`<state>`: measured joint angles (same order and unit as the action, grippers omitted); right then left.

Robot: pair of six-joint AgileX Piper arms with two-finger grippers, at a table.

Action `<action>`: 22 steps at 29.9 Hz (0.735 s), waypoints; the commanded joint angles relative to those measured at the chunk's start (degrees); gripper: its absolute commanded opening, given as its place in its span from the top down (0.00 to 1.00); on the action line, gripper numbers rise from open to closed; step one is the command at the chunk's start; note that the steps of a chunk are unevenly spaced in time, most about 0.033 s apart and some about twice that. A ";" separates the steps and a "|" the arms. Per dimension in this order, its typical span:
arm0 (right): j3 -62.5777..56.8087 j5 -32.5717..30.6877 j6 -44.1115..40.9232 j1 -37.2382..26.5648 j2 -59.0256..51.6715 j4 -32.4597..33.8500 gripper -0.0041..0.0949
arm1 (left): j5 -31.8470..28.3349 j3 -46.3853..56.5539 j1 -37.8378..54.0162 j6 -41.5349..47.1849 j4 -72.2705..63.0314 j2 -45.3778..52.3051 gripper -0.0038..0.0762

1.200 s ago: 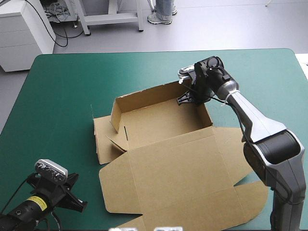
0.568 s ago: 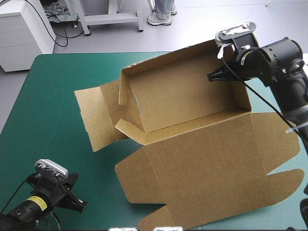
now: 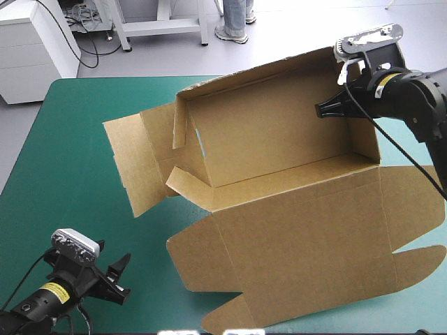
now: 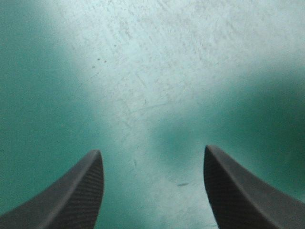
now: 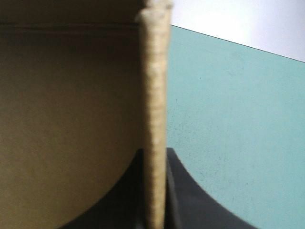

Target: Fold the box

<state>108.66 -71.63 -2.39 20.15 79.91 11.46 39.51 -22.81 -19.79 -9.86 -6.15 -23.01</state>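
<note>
A table (image 3: 105, 79) under a teal-green cover (image 3: 77, 153) fills most of the high view. Beyond its far edge lies a pale grey floor (image 3: 279, 31). Off the far left corner stands a white drawer cabinet (image 3: 35, 49), with black cables (image 3: 82, 19) and a white frame (image 3: 164, 28) beside it. Light glares pale on the cover.

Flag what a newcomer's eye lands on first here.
The big brown box, a half-formed tray with its lid flap spread toward the near edge, fills the middle and right of the teal-green cover. The right gripper is shut on its far right wall, and the right wrist view shows the board's edge pinched between the black fingers. The left gripper sits open near the near-left corner, over bare cover.
</note>
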 commanded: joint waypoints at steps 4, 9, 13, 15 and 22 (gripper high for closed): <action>1.20 -0.11 -0.49 -0.33 -1.97 0.71 0.98 | -8.36 -1.37 0.15 1.04 -6.15 -0.55 0.39; 1.20 -0.11 -0.10 -0.33 -1.97 0.71 0.98 | -6.98 -2.28 0.15 5.47 1.86 -1.42 0.44; 1.20 -0.11 0.00 -0.33 -1.97 0.71 0.98 | -6.17 -5.02 0.15 13.23 13.33 -4.57 0.54; 1.20 -0.11 0.00 -0.33 -1.97 0.60 0.98 | -5.84 -7.46 0.15 16.70 18.41 -7.22 0.56; 1.20 -0.11 0.00 -0.33 -1.97 -0.25 0.98 | -2.43 -16.74 0.15 18.02 26.78 -20.73 0.56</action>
<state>108.56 -71.63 -2.16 20.15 79.91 11.41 39.07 -34.94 -19.79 7.20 17.13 -38.63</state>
